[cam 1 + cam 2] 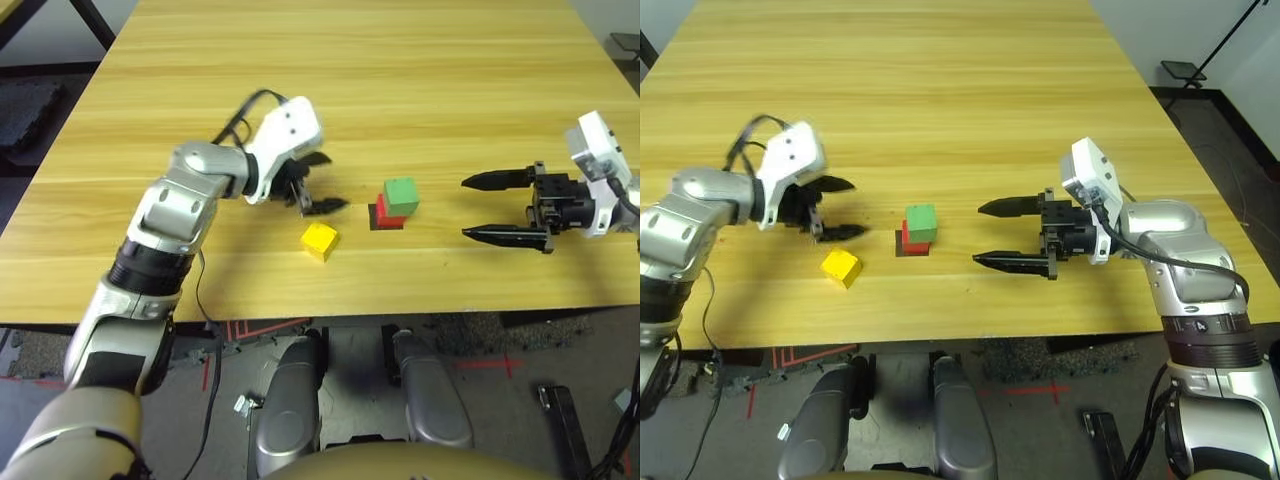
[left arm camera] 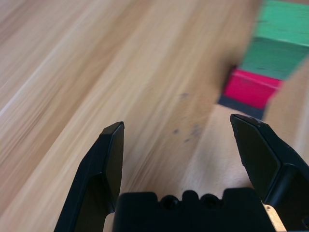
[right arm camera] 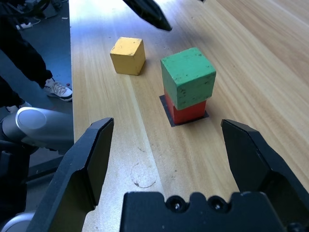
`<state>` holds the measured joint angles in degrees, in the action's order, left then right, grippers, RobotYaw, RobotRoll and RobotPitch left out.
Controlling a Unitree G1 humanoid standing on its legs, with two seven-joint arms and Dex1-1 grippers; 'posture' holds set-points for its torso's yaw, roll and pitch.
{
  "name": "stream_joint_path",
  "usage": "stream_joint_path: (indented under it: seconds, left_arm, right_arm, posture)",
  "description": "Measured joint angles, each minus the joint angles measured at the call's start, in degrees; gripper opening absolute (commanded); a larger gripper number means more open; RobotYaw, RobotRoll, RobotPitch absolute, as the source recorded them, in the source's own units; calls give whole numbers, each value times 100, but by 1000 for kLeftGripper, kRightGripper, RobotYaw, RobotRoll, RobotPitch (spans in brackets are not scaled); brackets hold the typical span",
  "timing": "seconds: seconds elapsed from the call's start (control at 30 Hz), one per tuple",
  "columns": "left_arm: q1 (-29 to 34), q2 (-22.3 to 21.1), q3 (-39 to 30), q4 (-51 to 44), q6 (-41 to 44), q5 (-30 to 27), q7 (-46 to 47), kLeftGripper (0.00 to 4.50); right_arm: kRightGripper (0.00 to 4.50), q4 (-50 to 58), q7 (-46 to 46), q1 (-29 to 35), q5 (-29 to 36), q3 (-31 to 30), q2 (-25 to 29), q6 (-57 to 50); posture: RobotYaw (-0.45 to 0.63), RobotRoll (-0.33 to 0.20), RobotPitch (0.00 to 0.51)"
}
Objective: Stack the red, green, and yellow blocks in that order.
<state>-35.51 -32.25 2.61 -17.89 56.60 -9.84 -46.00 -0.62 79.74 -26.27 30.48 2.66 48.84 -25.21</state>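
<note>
A black square patch (image 3: 167,110) lies under the red block (image 3: 186,112), topped by the green block (image 3: 189,77). Left pincer (image 1: 333,182) and right pincer (image 1: 992,234) are wide open, empty.

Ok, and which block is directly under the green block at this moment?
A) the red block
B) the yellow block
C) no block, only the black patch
A: the green block sits on top of the red block, while the yellow block lies apart from them on the table.
</note>
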Motion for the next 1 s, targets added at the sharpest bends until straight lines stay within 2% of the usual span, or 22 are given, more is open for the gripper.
stream_joint_path:
  seconds: [0.17, 0.23, 0.37, 0.47, 0.67, 1.0]
  left_arm:
    - [124, 386, -716, -1119, 1287, -76, 964, 4482]
    - [367, 551, -847, -1551, 1601, -154, 1210, 4482]
    - [1133, 592, -804, -2254, 1892, -447, 1334, 4482]
    - [1402, 397, -661, -2547, 1881, -703, 1278, 4482]
    - [1278, -40, -482, -2491, 1800, -948, 1264, 4482]
    - [1066, -289, -287, -2364, 2986, -1538, 1328, 4482]
  right_arm:
    - [4500, -27, -3, 3, -2, -6, -32, 13]
    - [4500, -110, -3, -50, -9, -20, -106, 26]
    - [4500, -251, -4, -201, -47, -89, -230, 95]
    - [4500, -289, -1, -224, -60, -159, -280, 111]
    - [4500, -393, 14, -264, -99, -198, -321, 150]
    - [4500, -387, 6, -261, -109, -198, -339, 160]
  posture:
    - [228, 126, 212]
    - [237, 128, 213]
    - [257, 130, 216]
    - [258, 129, 215]
    - [258, 132, 223]
    - [247, 131, 236]
